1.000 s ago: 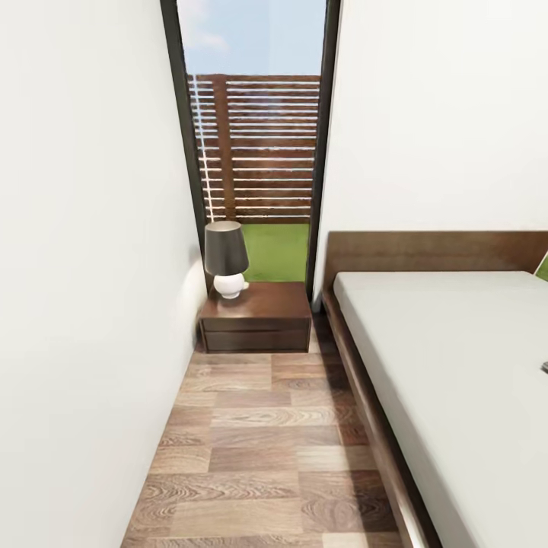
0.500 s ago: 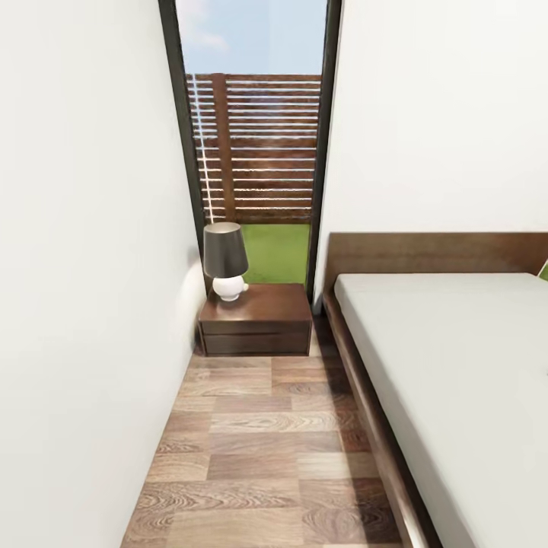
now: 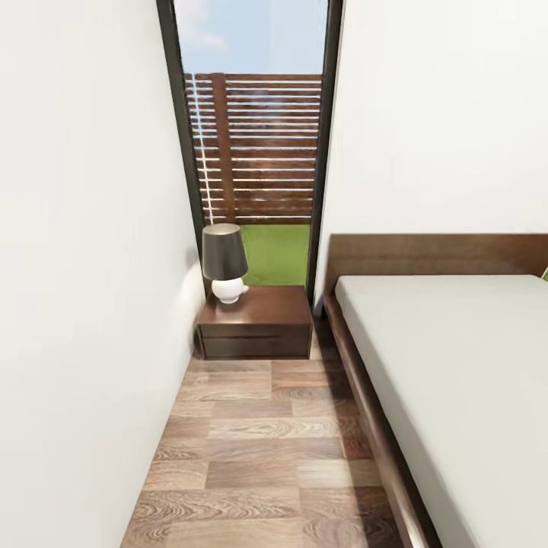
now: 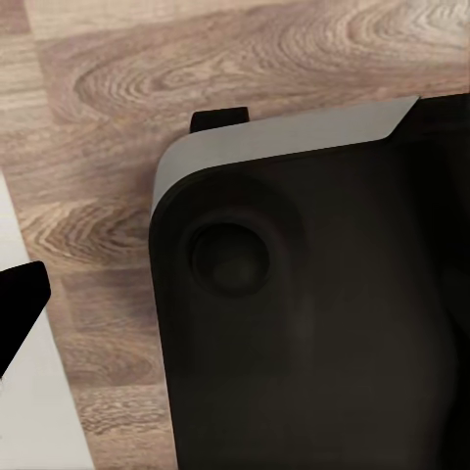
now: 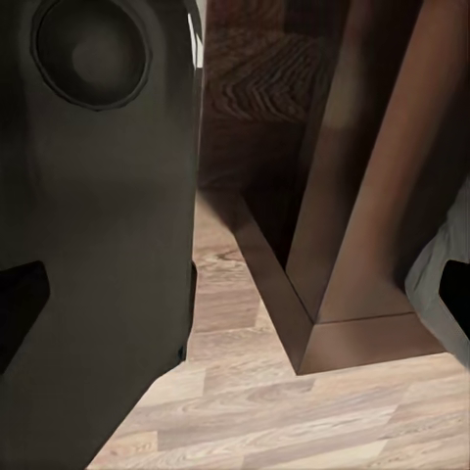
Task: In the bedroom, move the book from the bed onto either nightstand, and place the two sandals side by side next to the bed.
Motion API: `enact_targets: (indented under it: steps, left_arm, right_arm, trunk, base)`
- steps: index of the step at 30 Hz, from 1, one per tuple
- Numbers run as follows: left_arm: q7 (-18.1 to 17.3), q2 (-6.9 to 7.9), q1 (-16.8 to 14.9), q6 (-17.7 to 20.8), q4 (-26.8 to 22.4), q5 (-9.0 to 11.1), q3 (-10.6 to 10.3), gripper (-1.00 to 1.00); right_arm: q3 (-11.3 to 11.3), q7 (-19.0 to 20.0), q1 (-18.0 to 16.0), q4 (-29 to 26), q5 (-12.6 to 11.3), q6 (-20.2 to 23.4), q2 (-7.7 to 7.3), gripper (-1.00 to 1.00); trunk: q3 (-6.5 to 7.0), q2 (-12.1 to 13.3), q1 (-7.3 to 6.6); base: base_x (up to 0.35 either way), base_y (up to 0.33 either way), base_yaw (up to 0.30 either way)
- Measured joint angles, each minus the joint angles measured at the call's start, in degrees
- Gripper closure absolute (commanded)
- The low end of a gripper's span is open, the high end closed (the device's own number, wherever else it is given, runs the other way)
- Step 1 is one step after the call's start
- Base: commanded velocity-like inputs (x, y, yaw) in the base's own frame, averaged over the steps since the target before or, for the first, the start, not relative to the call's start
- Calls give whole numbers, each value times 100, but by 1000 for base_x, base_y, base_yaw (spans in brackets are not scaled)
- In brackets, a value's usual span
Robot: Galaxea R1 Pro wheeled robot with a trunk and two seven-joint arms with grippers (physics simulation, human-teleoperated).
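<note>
While the nightstand (image 3: 256, 321) stood at the far left beside the bed (image 3: 449, 373), a lamp (image 3: 224, 262) sat on it; whether either arm's jaws were open could not be told.

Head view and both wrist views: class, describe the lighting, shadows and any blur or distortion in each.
Head view: daylit and sharp; the window leans, wide-angle; soft shadow beside the bed. Left wrist view: dark robot body close up, floor grain crisp. Right wrist view: dim, shadowed floor beside the bed frame.
</note>
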Motion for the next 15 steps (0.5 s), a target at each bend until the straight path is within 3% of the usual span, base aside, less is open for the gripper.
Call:
enact_targets:
  steps: [15]
  left_arm:
    - [0, -1, 0, 2, 0, -1, 0, -100]
  right_arm:
    - [0, 0, 0, 0, 0, 0, -2, -100]
  trunk:
    - [0, 0, 0]
  base:
    - [92, 0, 0]
